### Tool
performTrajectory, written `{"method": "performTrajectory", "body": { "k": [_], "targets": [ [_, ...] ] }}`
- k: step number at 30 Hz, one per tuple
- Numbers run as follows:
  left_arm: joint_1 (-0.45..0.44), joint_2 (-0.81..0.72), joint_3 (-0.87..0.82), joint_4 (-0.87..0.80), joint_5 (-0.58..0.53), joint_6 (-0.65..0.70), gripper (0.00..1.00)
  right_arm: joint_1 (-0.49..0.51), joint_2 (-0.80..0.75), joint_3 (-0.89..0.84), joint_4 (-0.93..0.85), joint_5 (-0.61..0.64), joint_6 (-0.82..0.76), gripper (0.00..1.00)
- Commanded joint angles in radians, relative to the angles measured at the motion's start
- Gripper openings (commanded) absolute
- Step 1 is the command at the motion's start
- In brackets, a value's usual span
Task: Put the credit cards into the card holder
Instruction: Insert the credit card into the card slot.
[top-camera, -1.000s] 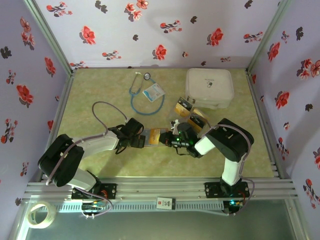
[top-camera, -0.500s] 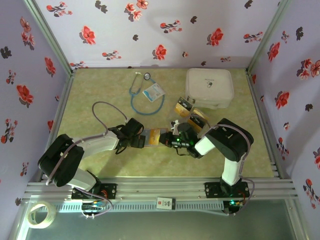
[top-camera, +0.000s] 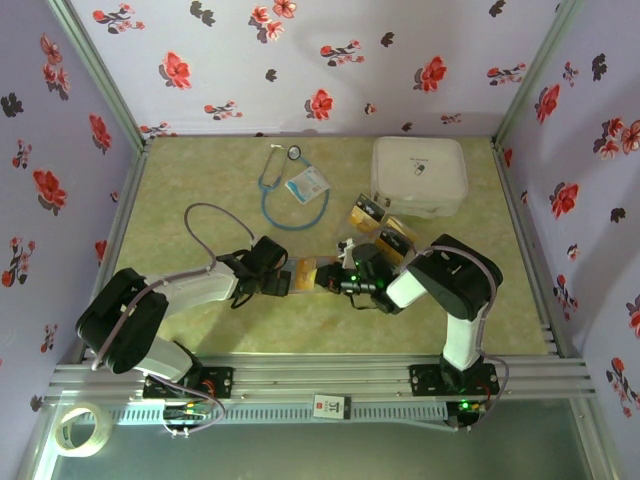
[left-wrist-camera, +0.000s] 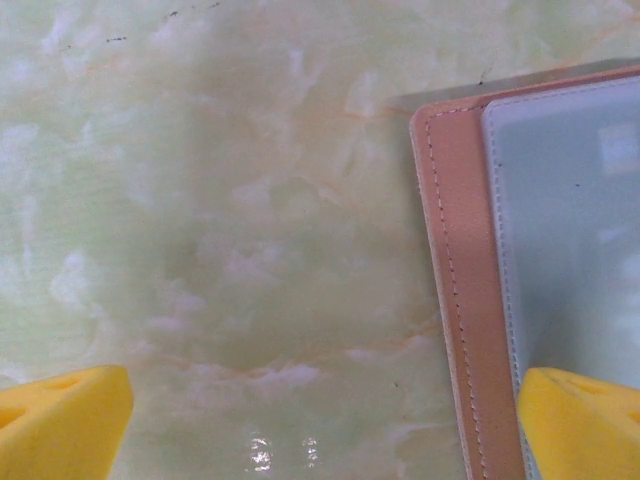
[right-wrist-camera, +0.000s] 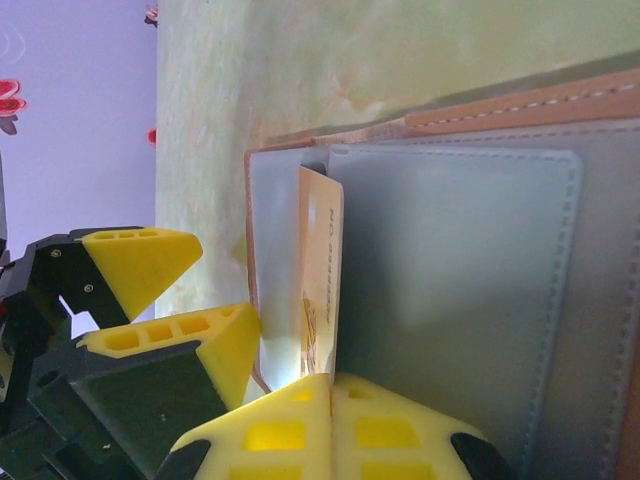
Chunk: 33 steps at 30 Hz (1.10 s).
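In the middle of the top view is a green marbled table (top-camera: 200, 330), with purple flowered walls (top-camera: 300, 60) on three sides. A white case (top-camera: 420, 178) sits at the upper right. A stethoscope (top-camera: 285, 195) and a badge (top-camera: 307, 183) lie at the upper middle, and two cards (top-camera: 368, 213) lie just below the case. There is open room on the left side of the table and along its bottom edge. The holder (top-camera: 305, 272) lies open in the middle, between the two claws. The left claw (left-wrist-camera: 320, 425) is spread wide and holds nothing; one yellow finger (left-wrist-camera: 585, 425) is over the holder's tan edge. The right claw (right-wrist-camera: 330, 400) is pinched tight on a card (right-wrist-camera: 320, 250), which stands on its edge in a grey pocket (right-wrist-camera: 450, 300) of the holder
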Motion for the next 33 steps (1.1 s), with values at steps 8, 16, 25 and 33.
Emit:
{"method": "performTrajectory", "body": {
  "k": [8,16,25,33],
  "targets": [
    [0.007,-0.057,0.000,-0.022,-0.011,-0.044,1.00,0.009,-0.025,0.028,-0.237,0.026,-0.036,0.32],
    [0.079,-0.104,-0.011,-0.036,0.030,-0.109,1.00,0.010,-0.142,0.134,-0.514,0.060,-0.168,0.46],
    [0.137,-0.106,-0.028,-0.082,0.028,-0.143,1.00,0.016,-0.255,0.298,-0.930,0.204,-0.342,0.50],
    [0.152,-0.036,0.020,-0.135,0.016,-0.141,1.00,0.044,-0.197,0.444,-1.194,0.374,-0.438,0.16]
  ]
}}
